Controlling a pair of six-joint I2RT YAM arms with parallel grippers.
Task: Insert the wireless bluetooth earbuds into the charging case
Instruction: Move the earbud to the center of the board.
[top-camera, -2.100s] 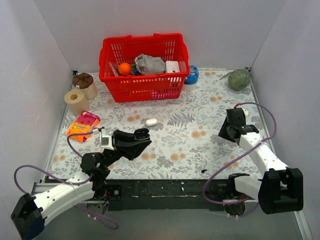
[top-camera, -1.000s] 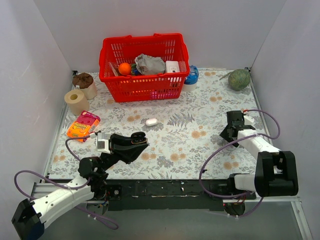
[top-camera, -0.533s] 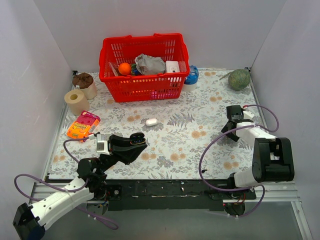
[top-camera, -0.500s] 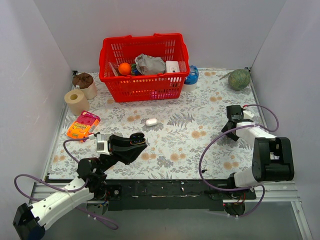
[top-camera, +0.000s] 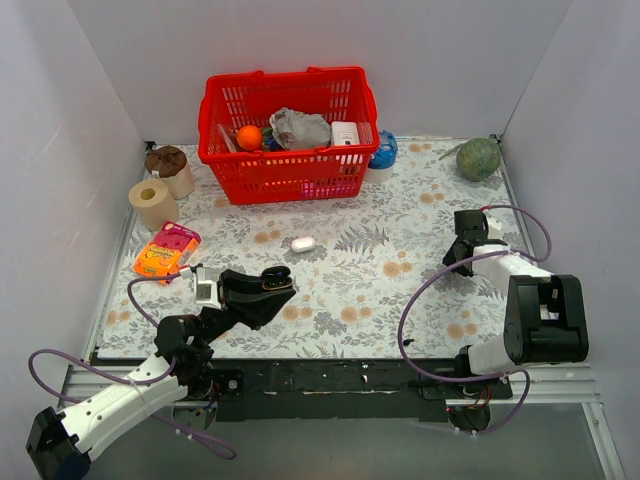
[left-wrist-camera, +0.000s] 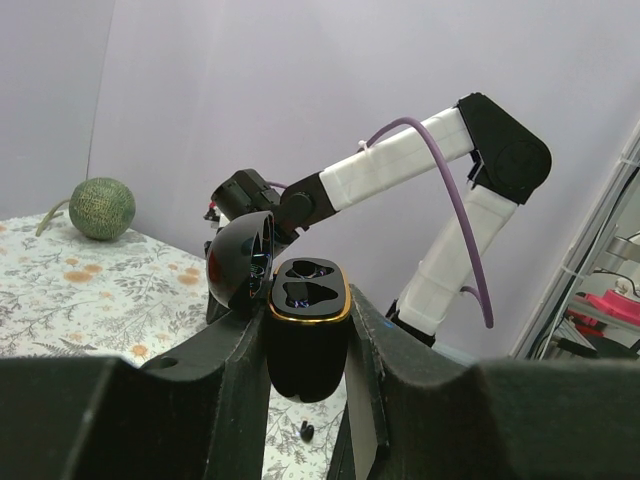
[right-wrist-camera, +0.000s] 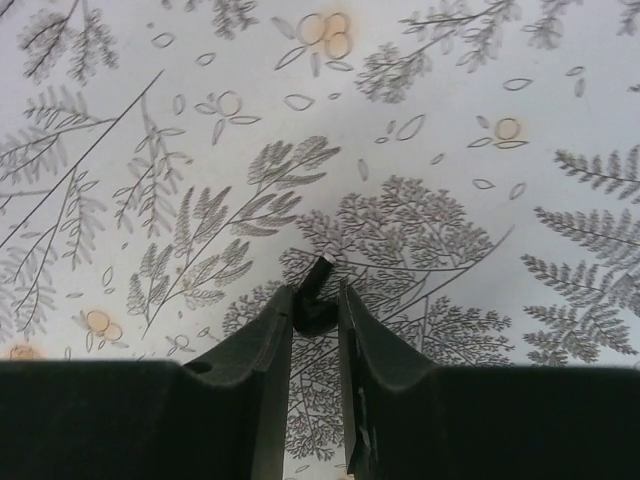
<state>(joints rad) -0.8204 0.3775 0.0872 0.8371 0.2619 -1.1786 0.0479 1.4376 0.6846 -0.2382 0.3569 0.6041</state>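
Observation:
My left gripper (top-camera: 268, 288) is shut on the black charging case (top-camera: 277, 274) and holds it above the table's near left. In the left wrist view the case (left-wrist-camera: 305, 345) stands upright between my fingers, its lid (left-wrist-camera: 240, 265) swung open to the left and both sockets empty. My right gripper (top-camera: 462, 250) is low over the right side of the mat. In the right wrist view it (right-wrist-camera: 314, 300) is shut on one tiny black earbud (right-wrist-camera: 316, 312), whose stem points away from the jaws. A second earbud (left-wrist-camera: 305, 431) lies on the mat below the case.
A red basket (top-camera: 290, 178) with several items stands at the back centre. A white pill-shaped case (top-camera: 302, 243) lies mid-table. A toilet roll (top-camera: 152, 203), a brown-topped tub (top-camera: 170, 168) and an orange-pink packet (top-camera: 167, 250) sit at left. A green melon (top-camera: 478, 158) is at back right.
My right arm's elbow has swung toward the back of the table while its gripper came down to the right of the mat and closed. My left gripper with the case has drawn slightly back and down.

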